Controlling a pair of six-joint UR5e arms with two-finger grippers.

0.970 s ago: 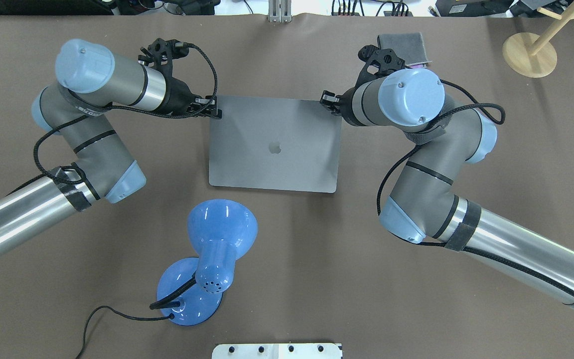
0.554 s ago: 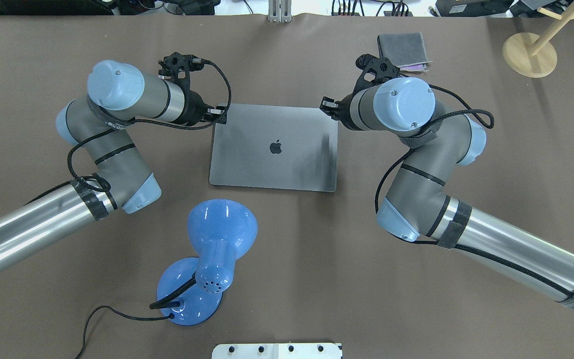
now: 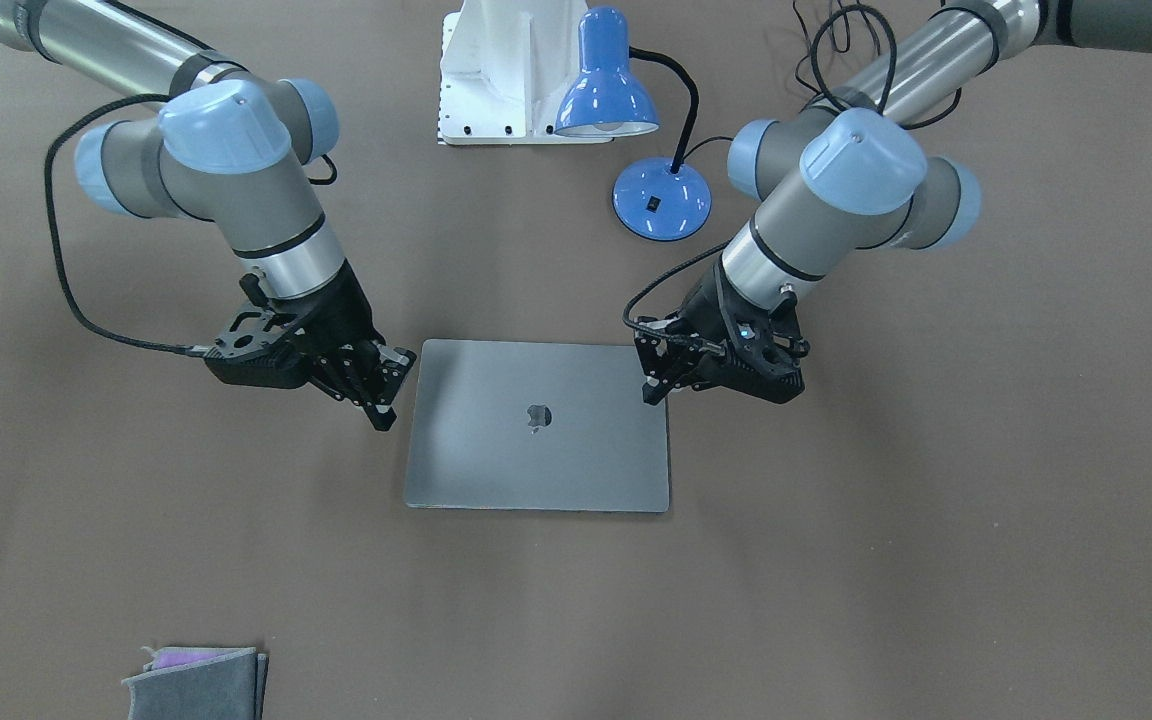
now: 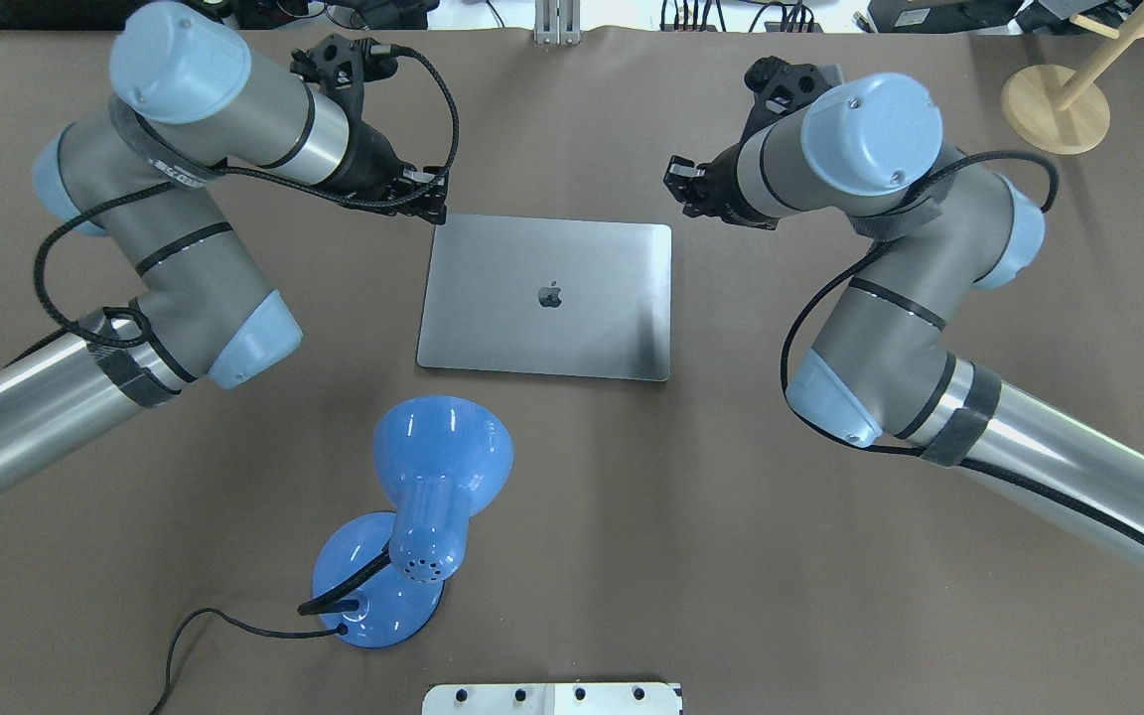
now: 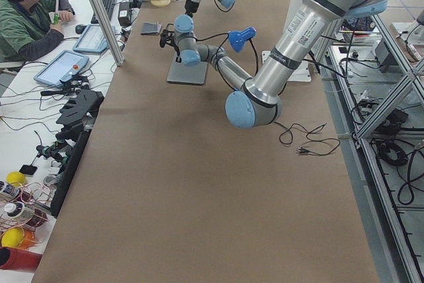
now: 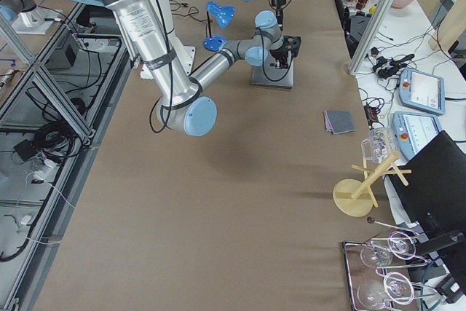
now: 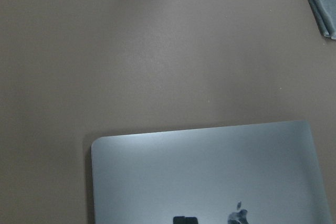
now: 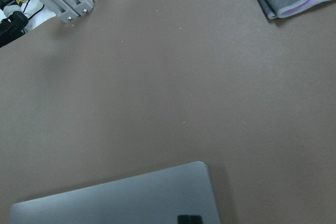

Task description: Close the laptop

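The laptop (image 4: 547,298) lies flat on the brown table with its lid down and the apple logo facing up; it also shows in the front view (image 3: 536,440). My left gripper (image 4: 430,207) hovers just beyond the lid's far left corner, off the laptop, and looks shut. My right gripper (image 4: 676,179) hovers beyond the far right corner, clear of the lid, and looks shut. In the front view the left gripper (image 3: 651,385) and right gripper (image 3: 381,395) flank the lid's corners. Both wrist views look down on the lid's far edge (image 7: 210,177) (image 8: 121,203).
A blue desk lamp (image 4: 433,497) with its cord stands near the robot's side of the laptop. A folded grey cloth (image 3: 196,682) lies at the far right. A wooden stand (image 4: 1054,107) is at the far right corner. A white base plate (image 4: 552,698) sits at the near edge.
The lid has gone down from slightly raised to flat. Both grippers have left the lid's far corners and moved up and away toward the table's far side.
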